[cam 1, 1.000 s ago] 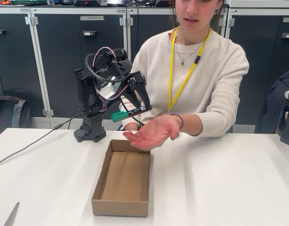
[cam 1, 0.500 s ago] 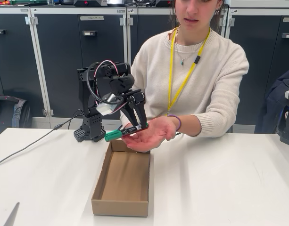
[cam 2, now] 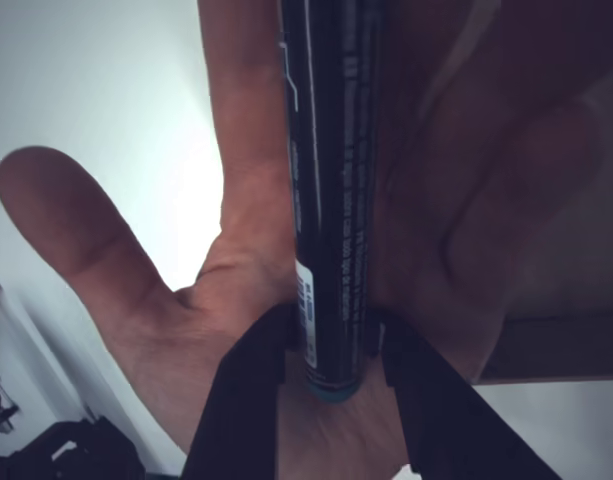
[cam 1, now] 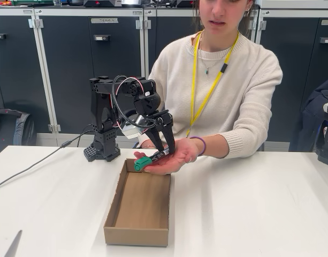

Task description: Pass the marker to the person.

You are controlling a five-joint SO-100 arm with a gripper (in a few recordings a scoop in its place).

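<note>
The marker [cam 1: 149, 158], black-barrelled with a green cap pointing left, lies across the person's [cam 1: 222, 80] open palm [cam 1: 172, 159] above the far end of the cardboard box. My black gripper [cam 1: 162, 152] is opening around the marker's barrel, reaching down from the arm. In the wrist view the marker [cam 2: 326, 190] runs straight up the picture between my two black fingers [cam 2: 246, 390], pressed against the hand [cam 2: 166, 300] behind it; the gripper [cam 2: 331, 350] stands loosely around its lower end.
An open cardboard box [cam 1: 111, 217] lies on the white table [cam 1: 249, 203] just below the hand. The arm's base [cam 1: 102, 150] stands behind it with a cable [cam 1: 30, 168] running left. Dark cabinets line the back.
My gripper has swung down and to the right with the marker, from mid-air beside the hand to resting in the palm. The hand dropped slightly toward the box.
</note>
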